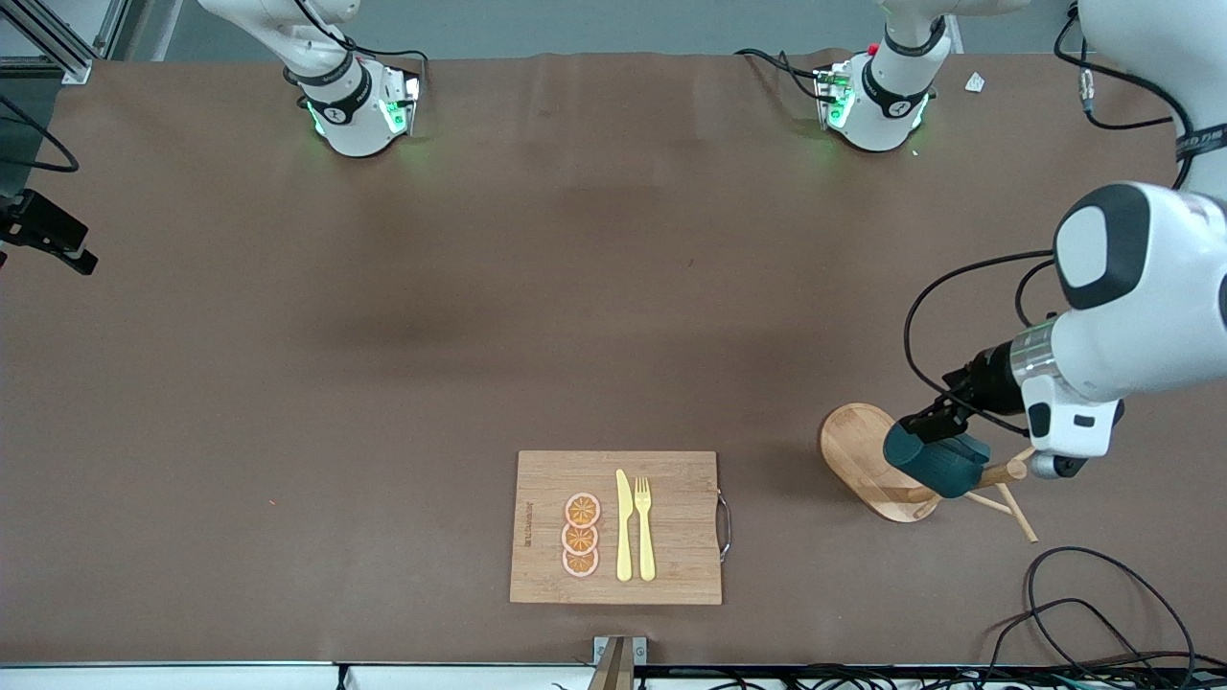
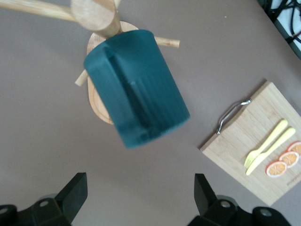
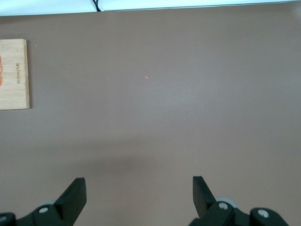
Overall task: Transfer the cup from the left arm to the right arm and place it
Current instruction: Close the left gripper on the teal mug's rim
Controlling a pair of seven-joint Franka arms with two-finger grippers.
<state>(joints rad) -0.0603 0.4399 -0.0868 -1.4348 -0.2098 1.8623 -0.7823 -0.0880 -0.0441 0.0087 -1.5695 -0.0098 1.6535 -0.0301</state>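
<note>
left gripper (image 2: 136, 197) jaws wide by cup (image 2: 136, 89)

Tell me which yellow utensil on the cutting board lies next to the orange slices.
The knife: it lies directly beside the orange slices, while the fork lies on the knife's other flank, toward the board's metal handle.

Cup (image 2: 136, 89) blurred in left wrist view; hides part of peg stand (image 1: 882, 474) post. Right pincer (image 3: 139, 195) at left edge of front view. Cutting board (image 3: 14, 74) cropped at right wrist view's edge.
</note>
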